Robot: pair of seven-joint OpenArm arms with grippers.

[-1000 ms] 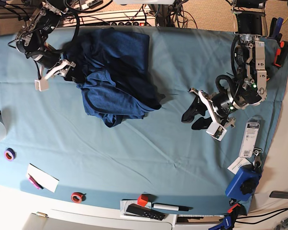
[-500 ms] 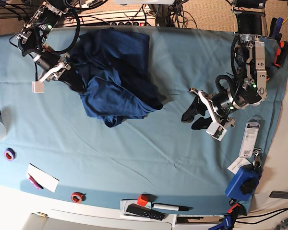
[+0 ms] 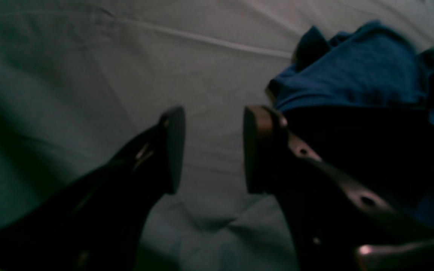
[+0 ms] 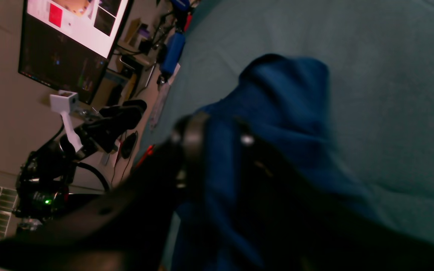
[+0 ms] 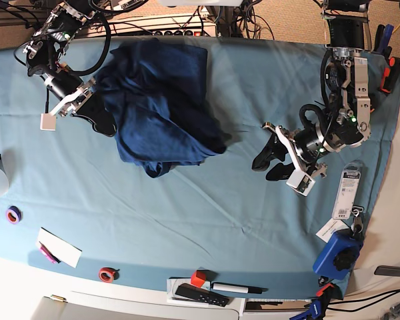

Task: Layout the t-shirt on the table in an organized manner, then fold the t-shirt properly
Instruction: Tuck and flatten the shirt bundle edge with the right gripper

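Your t-shirt (image 5: 161, 107) lies crumpled in a dark navy heap on the bench (image 5: 207, 220), toward its far edge and left of centre in the base view. One layer spreads flat toward the far edge while the near part is bunched and folded over itself.

Your right pincer (image 5: 101, 119) sits at the shirt's left edge. In its wrist view its two dark fingers (image 4: 187, 150) are closed onto a fold of navy fabric that runs up between them, so it has hold of the t-shirt (image 4: 288, 113).

Your left pincer (image 5: 272, 160) is well to the right of the t-shirt, over bare teal cloth. In its wrist view the fingers (image 3: 173, 146) stand parted with only the bench (image 3: 89, 67) visible between them; it holds nothing. The t-shirt (image 3: 356, 75) lies beyond and to the right of that pincer (image 3: 211, 150), apart from its fingertips.

Away from the shirt, along the bench's near edge, lie a red tape roll (image 5: 107, 274), a small red block (image 5: 199, 278), a black remote (image 5: 200, 295) and a pen (image 5: 237, 289). A purple tape roll (image 5: 13, 215) and a white card (image 5: 59, 247) sit toward the near left corner, and a blue device (image 5: 338, 255) sits at the near right corner.
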